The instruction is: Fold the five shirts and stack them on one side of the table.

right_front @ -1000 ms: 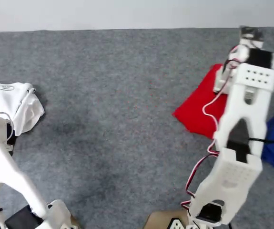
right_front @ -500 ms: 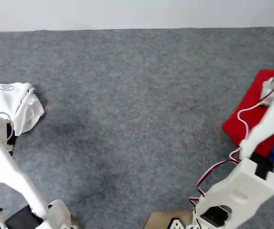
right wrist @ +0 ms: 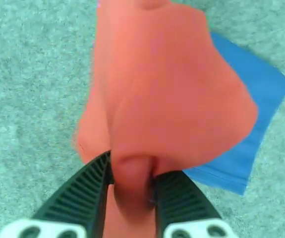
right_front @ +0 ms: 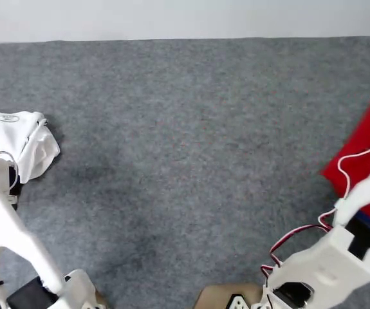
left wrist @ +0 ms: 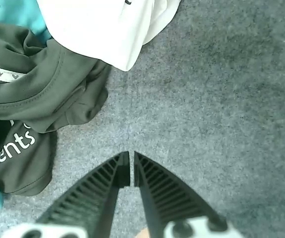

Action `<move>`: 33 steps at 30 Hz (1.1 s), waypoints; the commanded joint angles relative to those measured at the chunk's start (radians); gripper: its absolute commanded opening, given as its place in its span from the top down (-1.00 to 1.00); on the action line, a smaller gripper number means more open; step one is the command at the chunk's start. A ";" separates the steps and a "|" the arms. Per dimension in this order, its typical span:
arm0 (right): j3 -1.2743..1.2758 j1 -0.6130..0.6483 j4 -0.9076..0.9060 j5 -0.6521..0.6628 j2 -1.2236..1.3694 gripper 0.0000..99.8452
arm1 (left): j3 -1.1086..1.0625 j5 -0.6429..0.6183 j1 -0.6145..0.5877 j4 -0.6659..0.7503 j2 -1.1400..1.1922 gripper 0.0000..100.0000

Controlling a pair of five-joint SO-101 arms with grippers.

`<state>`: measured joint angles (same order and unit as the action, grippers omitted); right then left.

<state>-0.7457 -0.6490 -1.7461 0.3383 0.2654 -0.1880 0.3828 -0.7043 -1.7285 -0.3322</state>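
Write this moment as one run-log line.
right gripper shut on red cloth shirt | left gripper shut, empty | blue cloth shirt on grey carpet

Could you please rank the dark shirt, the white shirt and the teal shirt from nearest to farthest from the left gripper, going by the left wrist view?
Measured from the left gripper:
1. the dark shirt, crumpled just off to one side of the fingertips.
2. the white shirt, straight ahead of the fingertips, somewhat farther.
3. the teal shirt, peeking out from behind the dark shirt.

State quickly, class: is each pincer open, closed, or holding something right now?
Left pincer: closed, empty.
Right pincer: closed on the red shirt.
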 commanded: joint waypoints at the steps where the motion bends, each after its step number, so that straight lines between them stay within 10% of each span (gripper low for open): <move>1: -0.017 -0.027 -0.019 0.009 -0.065 0.98 | 0.008 0.000 0.003 -0.023 -0.034 0.93; 33: -0.015 -0.220 0.455 0.261 0.366 0.97 | 0.005 0.000 0.006 -0.023 -0.031 0.93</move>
<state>-0.7457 -0.8516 -1.3318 0.5577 0.6444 -0.1880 0.3828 -0.7043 -1.7285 -0.3322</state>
